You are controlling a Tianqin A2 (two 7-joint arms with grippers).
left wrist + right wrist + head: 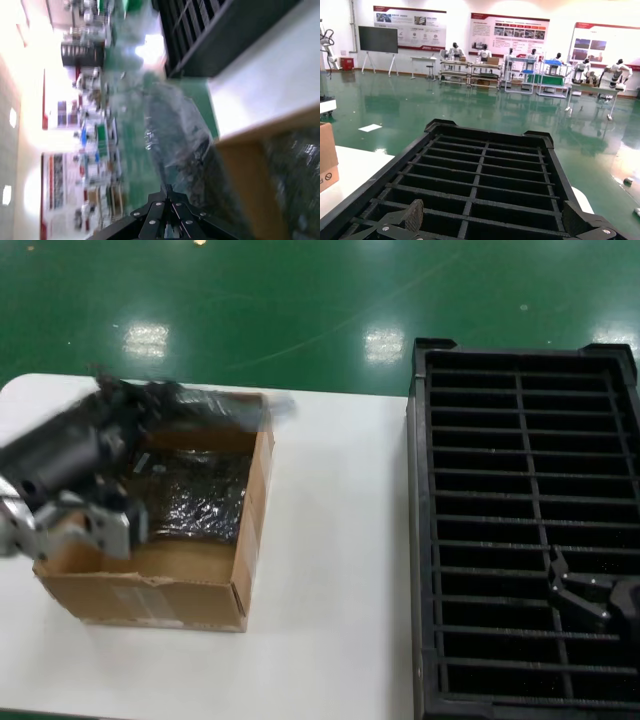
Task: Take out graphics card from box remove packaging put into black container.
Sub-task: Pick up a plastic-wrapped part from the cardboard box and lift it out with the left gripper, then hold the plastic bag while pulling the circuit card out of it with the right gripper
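My left tool is pinched on the packaging, holding it above the box's far edge. My right tool hangs spread over the black container on the surface.

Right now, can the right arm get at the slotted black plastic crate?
Probably yes: the right gripper hovers over the slotted black plastic crate with fingers spread, its slots bare. The left gripper holds the grey-blue plastic bag.
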